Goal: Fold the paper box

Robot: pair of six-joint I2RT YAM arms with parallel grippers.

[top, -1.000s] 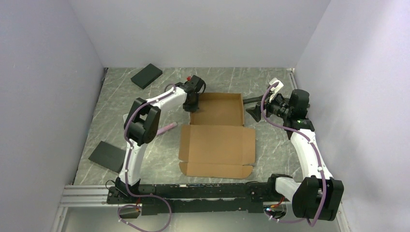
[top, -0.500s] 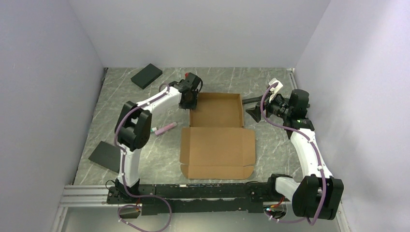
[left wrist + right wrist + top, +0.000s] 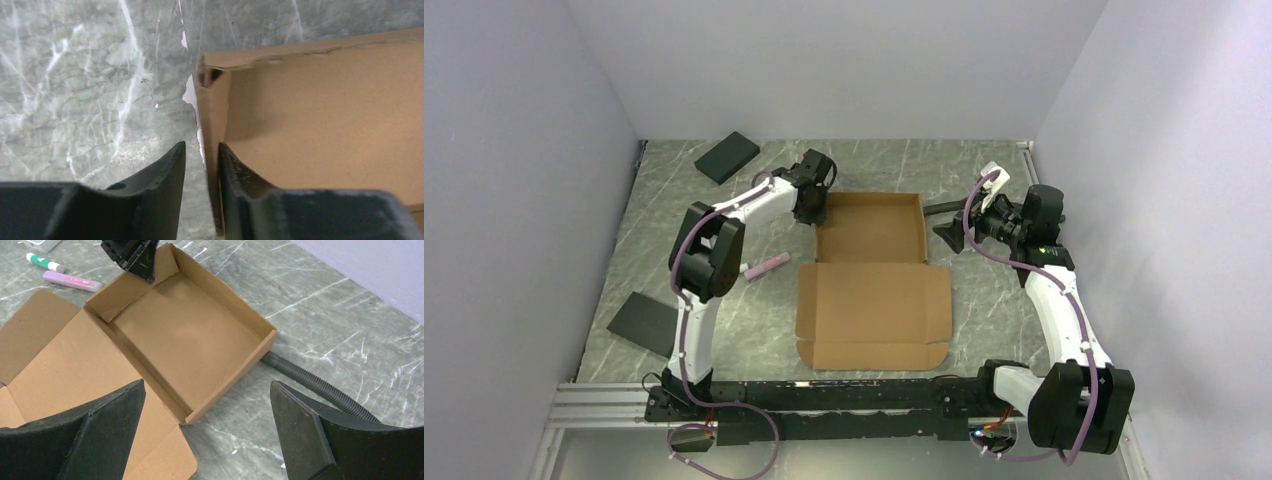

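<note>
A: L gripper (image 3: 200, 147), status?
B: Part open, narrow gap. It straddles the box (image 3: 325, 125) side wall near a corner. One finger is outside over the table (image 3: 75, 75), the other inside against the wall. The outer finger isn't touching, so no clamp.
A: R gripper (image 3: 206, 385)?
B: Wide open, nothing in it. It hovers off the box's opposite side.
A: Box itself?
B: Tray part, walls up, sits between the 2 grippers, just ahead of and below the R one. The lid lies flat on the side twd the arm bases.
A: Anything else?
B: Pink marker (image 3: 70, 281) on the table behind the L gripper, apart from the box. Ribbed hose (image 3: 315, 385) under the R gripper runs up to the tray wall.
</note>
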